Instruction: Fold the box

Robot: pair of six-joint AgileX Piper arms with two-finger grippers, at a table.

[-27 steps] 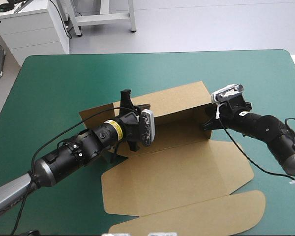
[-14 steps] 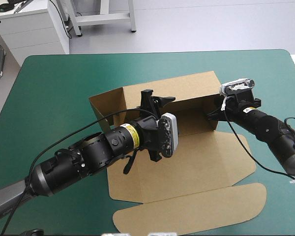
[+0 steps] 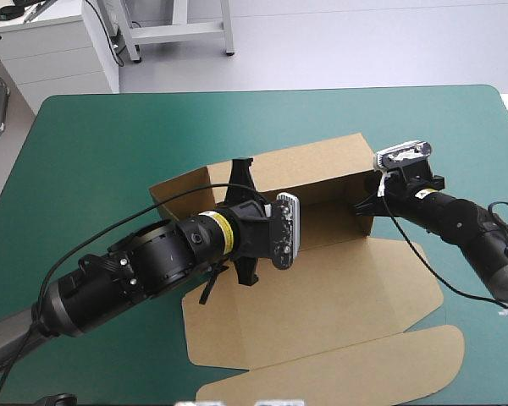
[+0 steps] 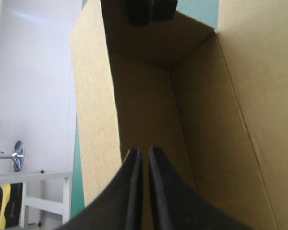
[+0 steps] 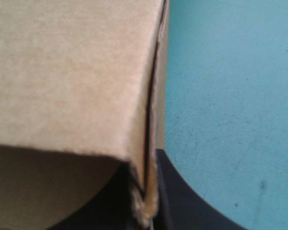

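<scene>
The brown box point(image 3: 322, 296) lies in the middle of the table. Its back wall point(image 3: 309, 162) stands up, a left end flap point(image 3: 179, 190) leans outward, and the lid point(image 3: 347, 372) lies flat toward the front edge. My right gripper point(image 3: 361, 208) is at the box's right end. It is shut on the doubled board of that corner point(image 5: 151, 191), which shows between its fingers. My left gripper point(image 4: 144, 152) is above the box, near the back wall point(image 4: 144, 105), pointing along the trough at the right end wall point(image 4: 153, 43). Its fingers are shut with nothing between them.
Teal-green cover point(image 3: 93, 144) surrounds the box on the left and far sides. The lid's rounded tongue reaches close to the table's front edge. My right arm lies near the table's right edge.
The back wall has stayed upright. My left gripper was partly open, then shut and moved up and rightward. My right gripper kept its hold.
</scene>
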